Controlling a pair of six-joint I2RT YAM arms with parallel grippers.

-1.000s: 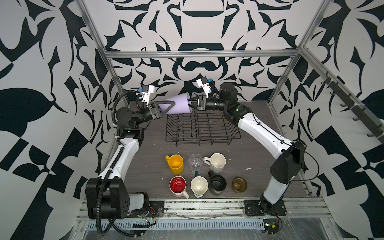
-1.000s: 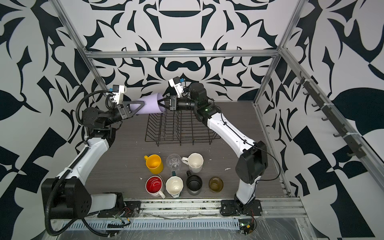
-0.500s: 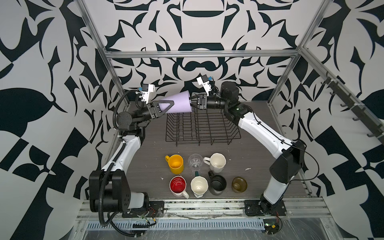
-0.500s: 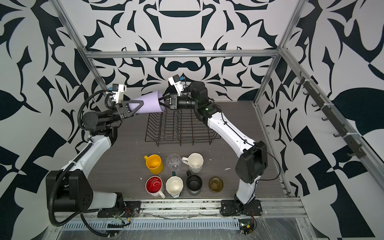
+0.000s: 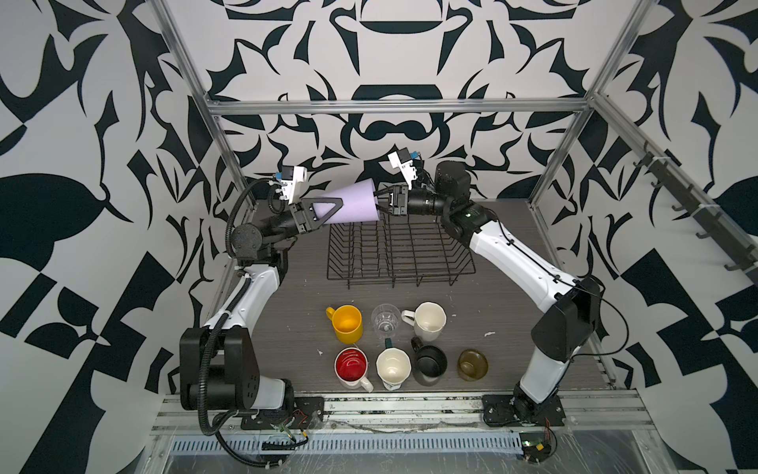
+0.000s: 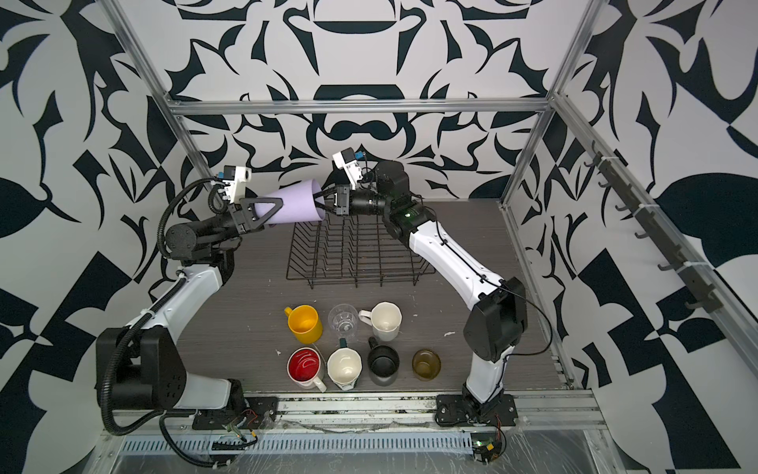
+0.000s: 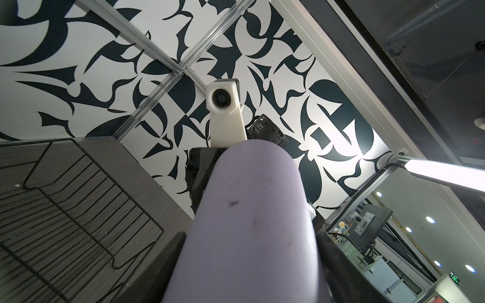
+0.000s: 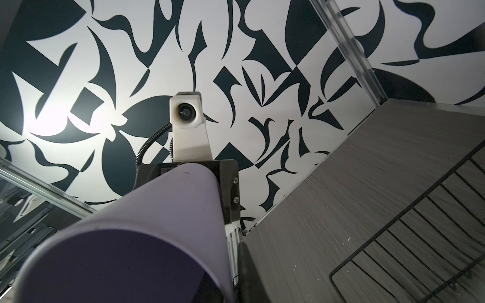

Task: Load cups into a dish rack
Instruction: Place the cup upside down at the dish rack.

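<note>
The lilac tumbler [image 5: 355, 203] [image 6: 293, 205] lies on its side in the air over the back left corner of the black wire dish rack [image 5: 400, 275] [image 6: 357, 277]. My left gripper [image 5: 338, 207] is shut on its narrow base end, a finger against each side of the tumbler [image 7: 252, 210]. My right gripper [image 5: 379, 203] straddles the rim at the wide end. Its outer finger [image 8: 245, 267] stands a narrow gap off the tumbler [image 8: 157, 210] wall, so it is open. Its inner finger is hidden.
Seven cups stand in two rows in front of the rack: yellow mug [image 5: 348, 324], clear glass [image 5: 385, 320], white faceted mug [image 5: 428, 321], red-inside mug [image 5: 350, 366], teal cream-inside mug [image 5: 393, 367], black mug [image 5: 428, 363], olive-brown cup [image 5: 472, 364]. Frame posts stand behind.
My left gripper has closed on the tumbler's base end. My right gripper, shut on the rim before, has just loosened. The tumbler has tilted and risen slightly.
</note>
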